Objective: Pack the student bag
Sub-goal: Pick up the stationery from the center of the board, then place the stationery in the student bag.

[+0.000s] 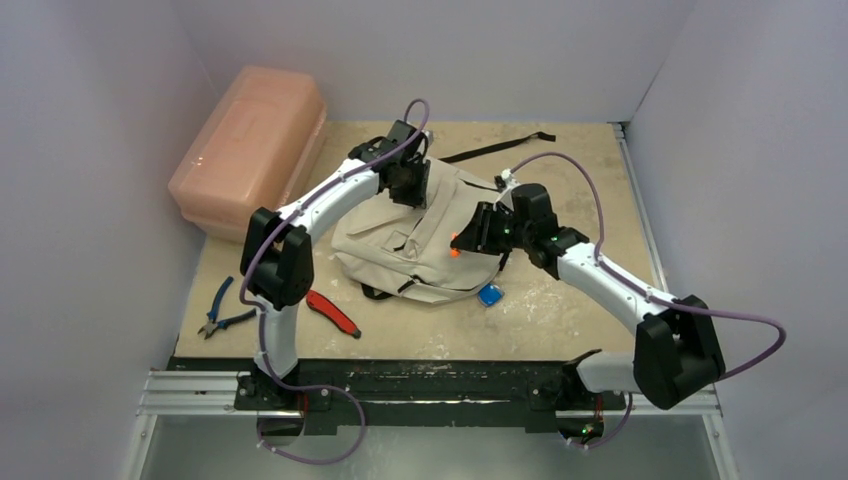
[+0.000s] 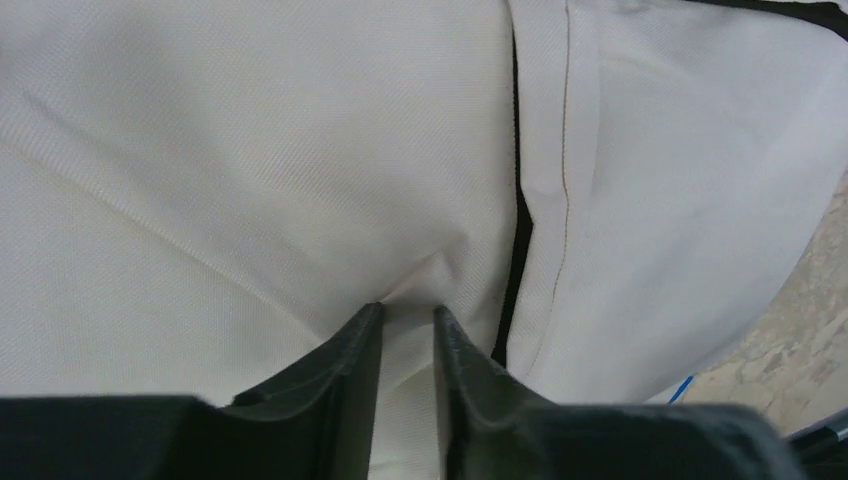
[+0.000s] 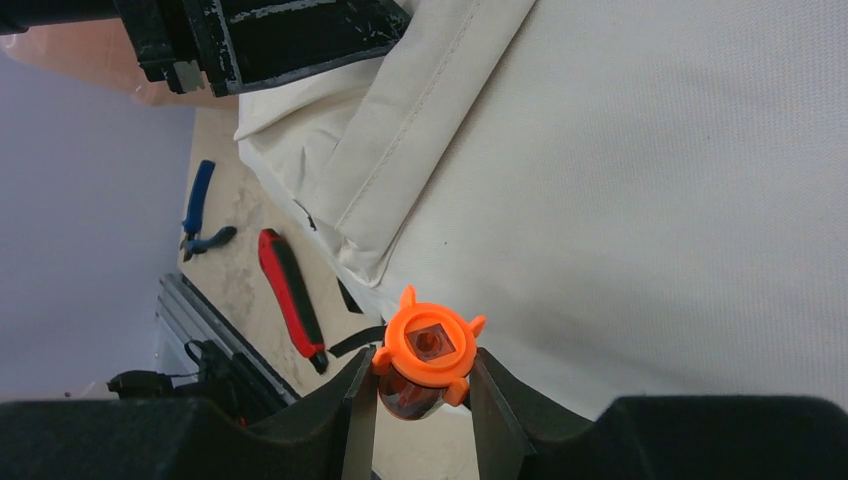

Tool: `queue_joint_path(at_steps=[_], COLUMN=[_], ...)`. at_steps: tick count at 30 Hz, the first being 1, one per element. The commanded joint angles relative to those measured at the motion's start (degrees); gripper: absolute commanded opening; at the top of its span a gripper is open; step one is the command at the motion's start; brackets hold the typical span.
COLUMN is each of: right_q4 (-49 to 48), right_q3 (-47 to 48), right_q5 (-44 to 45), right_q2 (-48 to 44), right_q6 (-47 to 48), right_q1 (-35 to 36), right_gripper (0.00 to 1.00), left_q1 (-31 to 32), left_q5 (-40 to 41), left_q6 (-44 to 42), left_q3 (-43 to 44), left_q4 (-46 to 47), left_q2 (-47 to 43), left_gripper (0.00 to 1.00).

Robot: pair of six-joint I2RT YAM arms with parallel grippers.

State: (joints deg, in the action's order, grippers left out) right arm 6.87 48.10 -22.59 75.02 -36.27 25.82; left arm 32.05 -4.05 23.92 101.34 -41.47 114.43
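Note:
The beige student bag (image 1: pixel 420 245) lies in the middle of the table, with black straps and trim. My left gripper (image 1: pixel 408 185) is over its upper middle, closing on a fold of the bag's cream fabric (image 2: pixel 408 310) beside a black seam. My right gripper (image 1: pixel 470 238) hovers over the bag's right side, shut on a small orange object (image 3: pixel 425 355) with a round orange cap and a clear amber body. The bag's beige fabric (image 3: pixel 650 180) fills the upper right of the right wrist view behind it. I cannot see into the bag.
A rigid pink plastic box (image 1: pixel 250 145) stands at the back left. Blue-handled pliers (image 1: pixel 222 308) and a red and black knife (image 1: pixel 333 313) lie front left. A small blue item (image 1: pixel 490 295) lies by the bag's front edge. A black strap (image 1: pixel 500 148) trails toward the back.

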Motion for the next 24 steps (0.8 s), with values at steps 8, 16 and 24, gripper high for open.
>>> queue_joint_path(at_steps=[8, 16, 24], right_q4=[-9.5, -13.6, -14.2], right_q3=[8.1, 10.2, 6.8], right_q5=[-7.9, -9.6, -10.6], right_q2=[8.0, 11.7, 10.6], right_q6=[-3.8, -7.8, -8.1], right_q1=[-0.8, -4.0, -8.5], right_gripper=[0.0, 0.0, 0.0], left_q1=[0.4, 0.4, 1.2], left_q5=[0.8, -4.0, -7.8], left_q6=[-3.6, -2.6, -0.8], left_q3=[-4.6, 0.5, 1.4], left_q4=[3.9, -0.5, 0.4], left_q2=[-10.2, -4.2, -1.5], left_gripper=[0.0, 0.41, 0.32])
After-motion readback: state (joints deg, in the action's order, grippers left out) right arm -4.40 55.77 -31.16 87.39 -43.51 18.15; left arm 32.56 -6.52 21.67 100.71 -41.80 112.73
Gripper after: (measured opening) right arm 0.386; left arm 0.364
